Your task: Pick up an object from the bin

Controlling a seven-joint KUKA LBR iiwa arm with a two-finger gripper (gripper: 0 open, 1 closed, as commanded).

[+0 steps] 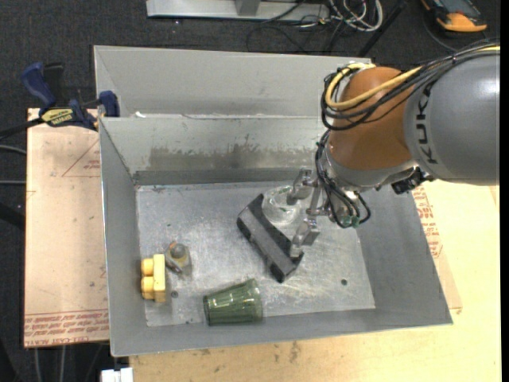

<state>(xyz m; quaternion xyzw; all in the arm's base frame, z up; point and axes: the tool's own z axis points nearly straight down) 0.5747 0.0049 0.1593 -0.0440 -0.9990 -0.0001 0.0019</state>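
1. Right of centre, toward 3 o'clock in the grey metal bin (119, 229), seen in the camera view: two-finger gripper (305, 211) below the orange wrist cover, low over the floor.
2. Spread open, clasping nothing.
3. At its 9 o'clock, just beside the fingers: clear glassy cup-shaped piece (278, 201) and dark grey flat oblong block (266, 241), slanting toward 5 o'clock.
4. At the bin's 7 o'clock: yellow blocky plastic piece (155, 277), with a small grey-brown knob (178, 255) just beside.
5. At 6 o'clock: green translucent cup (233, 303), lying on its side.
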